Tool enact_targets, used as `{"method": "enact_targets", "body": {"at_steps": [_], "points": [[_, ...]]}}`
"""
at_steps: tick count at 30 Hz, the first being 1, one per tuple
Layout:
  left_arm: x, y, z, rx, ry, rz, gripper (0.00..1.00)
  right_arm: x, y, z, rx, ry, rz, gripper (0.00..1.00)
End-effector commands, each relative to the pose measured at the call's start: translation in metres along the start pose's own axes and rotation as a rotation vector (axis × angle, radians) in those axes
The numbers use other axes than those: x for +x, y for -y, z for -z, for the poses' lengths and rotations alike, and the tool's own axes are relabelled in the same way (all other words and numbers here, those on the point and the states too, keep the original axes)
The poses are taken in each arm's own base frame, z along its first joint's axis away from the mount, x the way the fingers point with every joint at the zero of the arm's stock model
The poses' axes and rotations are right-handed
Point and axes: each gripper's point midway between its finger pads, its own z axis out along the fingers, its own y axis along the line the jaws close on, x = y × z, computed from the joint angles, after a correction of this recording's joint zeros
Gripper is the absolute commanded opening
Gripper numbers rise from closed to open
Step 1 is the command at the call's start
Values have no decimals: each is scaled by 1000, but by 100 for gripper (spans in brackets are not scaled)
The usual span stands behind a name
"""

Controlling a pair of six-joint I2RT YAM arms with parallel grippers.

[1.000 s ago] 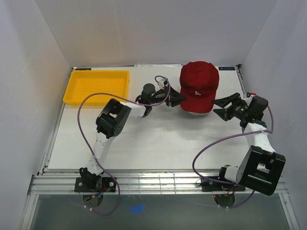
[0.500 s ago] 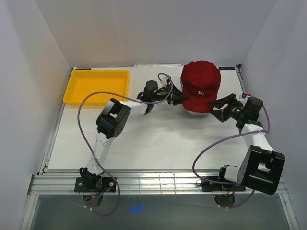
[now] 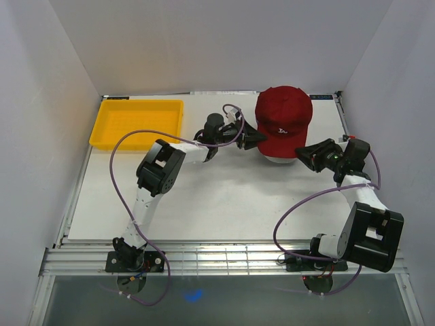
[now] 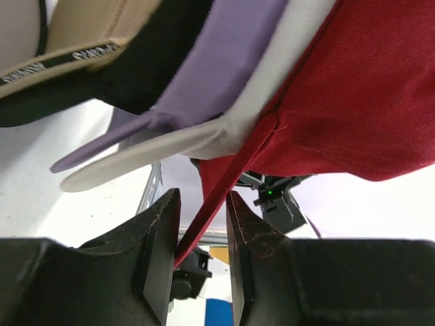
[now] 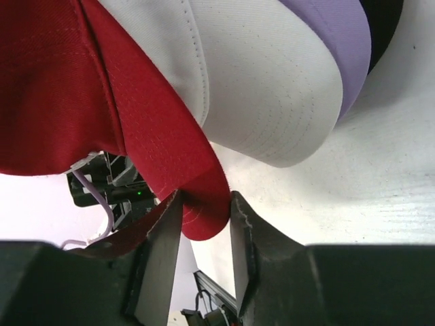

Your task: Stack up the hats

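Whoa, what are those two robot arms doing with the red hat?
They are stacking caps. The red cap sits on top of the pile, over the white cap, lavender cap, black cap and tan cap. The right gripper is closing on its brim, and its opposite edge runs between the fingers of the left gripper.

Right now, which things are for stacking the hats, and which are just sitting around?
For the job: red hat on top, white hat, lavender hat, black hat, tan hat, left gripper and right gripper, both at the red brim.
Just lying about: yellow tray, off to the left on the table.
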Motion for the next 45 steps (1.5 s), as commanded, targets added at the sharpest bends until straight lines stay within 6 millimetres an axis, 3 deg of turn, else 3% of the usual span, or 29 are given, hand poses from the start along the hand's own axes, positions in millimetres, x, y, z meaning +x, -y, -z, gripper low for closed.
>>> {"method": "enact_targets", "body": {"at_steps": [1, 6, 12, 30, 45], "points": [[15, 5, -3, -27, -40, -24, 42, -7, -14, 0, -37, 21, 43, 36], [14, 3, 6, -43, -31, -34, 45, -18, -15, 2, -20, 46, 47, 24], [17, 6, 11, -45, -36, -61, 46, -25, -7, 2, 3, 52, 25, 18], [12, 32, 30, -15, -30, -138, 49, -45, 17, 7, 51, 87, -27, 12], [11, 48, 45, -4, -15, -153, 49, -52, 55, 0, 140, 85, -66, 9]]}}
